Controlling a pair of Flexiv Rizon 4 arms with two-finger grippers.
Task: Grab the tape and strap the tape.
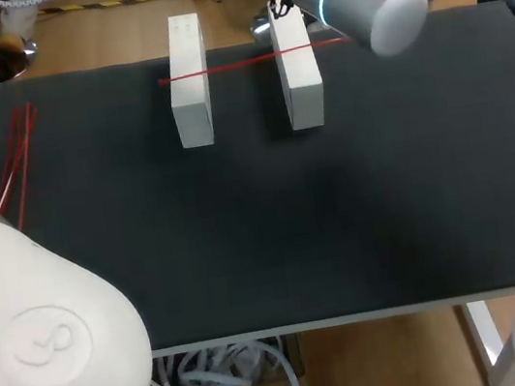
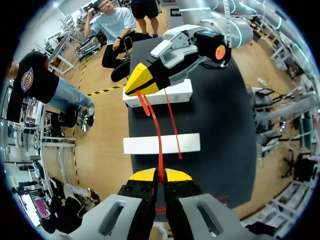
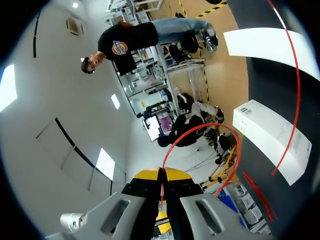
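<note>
Two white boxes, one on the left (image 1: pixel 190 86) and one on the right (image 1: pixel 299 74), stand side by side at the table's far edge. A red strap (image 1: pixel 237 63) lies across both. My right gripper (image 1: pixel 279 5) hangs over the far end of the right box. In its own view the right gripper (image 3: pixel 161 172) is shut on a thin red strap (image 3: pixel 200 126) that curls into a loop ahead of it. My left gripper (image 2: pixel 160 175) is shut on a red strap (image 2: pixel 159 140) running ahead over the near box (image 2: pixel 150 145) toward my right gripper (image 2: pixel 141 80). The head view does not show the left gripper.
A bundle of spare red straps (image 1: pixel 15 158) lies near the table's left edge. My left arm's white casing (image 1: pixel 45 334) fills the near left corner. The black table mat (image 1: pixel 340 219) stretches in front of the boxes.
</note>
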